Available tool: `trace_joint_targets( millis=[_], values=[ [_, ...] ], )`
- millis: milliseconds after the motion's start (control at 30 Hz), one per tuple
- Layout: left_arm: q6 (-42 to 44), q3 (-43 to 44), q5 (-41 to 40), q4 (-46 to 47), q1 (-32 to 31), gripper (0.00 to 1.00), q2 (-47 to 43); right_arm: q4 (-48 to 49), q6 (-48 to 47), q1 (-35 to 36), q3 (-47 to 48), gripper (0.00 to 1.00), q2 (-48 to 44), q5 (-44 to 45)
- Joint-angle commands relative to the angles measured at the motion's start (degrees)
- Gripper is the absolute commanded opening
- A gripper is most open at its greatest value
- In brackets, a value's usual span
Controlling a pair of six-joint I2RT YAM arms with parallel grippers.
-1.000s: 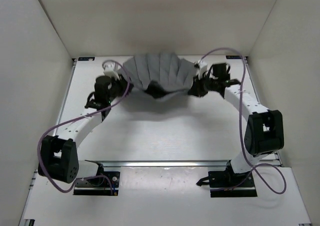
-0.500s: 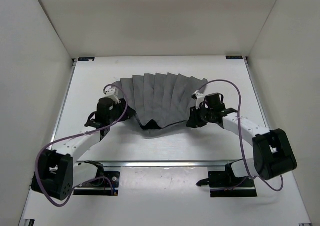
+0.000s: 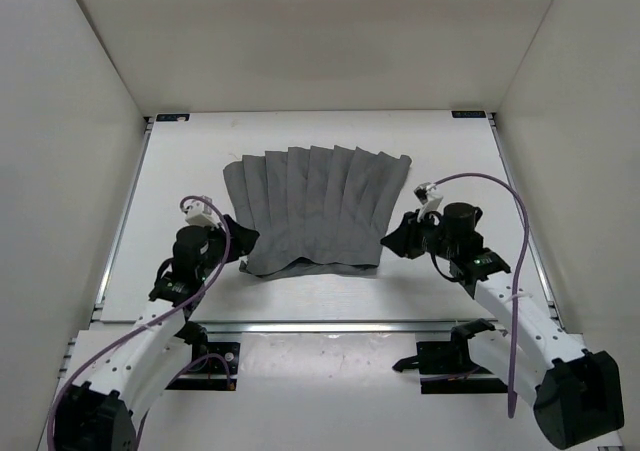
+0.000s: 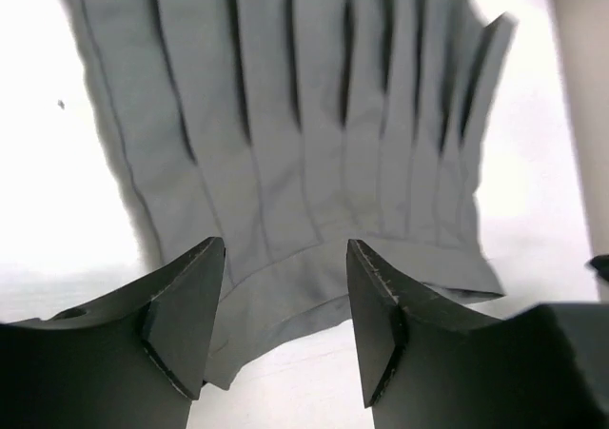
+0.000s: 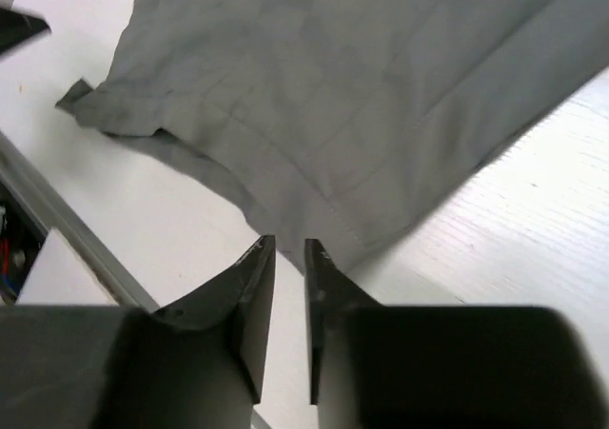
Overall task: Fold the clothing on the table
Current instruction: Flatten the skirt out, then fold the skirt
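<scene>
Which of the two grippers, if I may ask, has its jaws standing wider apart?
The left gripper; its jaws stand well apart, while those of the right gripper nearly touch.

Our left arm and right arm stretch forward from the near edge, both bent inward so that their tips face each other across the middle. Our left gripper sits low with its jaws spread wide, the dark fingers well apart in the wrist view. Our right gripper is barely parted, a narrow slit showing between its fingers. Both grippers tilt forward and down.
</scene>
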Motion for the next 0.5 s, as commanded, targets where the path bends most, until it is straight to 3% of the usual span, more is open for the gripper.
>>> trace_joint_targets(
  millis=[0, 33, 67, 267, 467],
  values=[
    [-1.11, -0.76, -1.52, 0.0, -1.91, 0.63, 5.56, 5.54, 3.13, -2.51, -0.35, 0.14, 4.1, -2.95],
    [-1.19, -0.32, -1.43, -0.09, -2.44, 0.63, 6.71, 5.45, 3.3, -1.81, 0.52, 0.02, 6.48, -3.39],
    [-1.28, -0.05, -0.74, -0.09, -2.62, 0.62, 8.55, 5.36, 4.25, -1.72, 0.97, 0.0, 7.72, -3.83],
    [-1.37, -1.1, -2.48, -1.84, -3.41, 0.6, 12.53, 11.16, 7.95, 1.8, 2.55, 0.0, 18.88, -4.63],
    [1.43, -0.4, -3.72, -6.32, -3.23, 0.59, 14.81, 2.83, 6.29, 4.26, 6.33, 0.0, 27.5, -0.76]
  ],
)
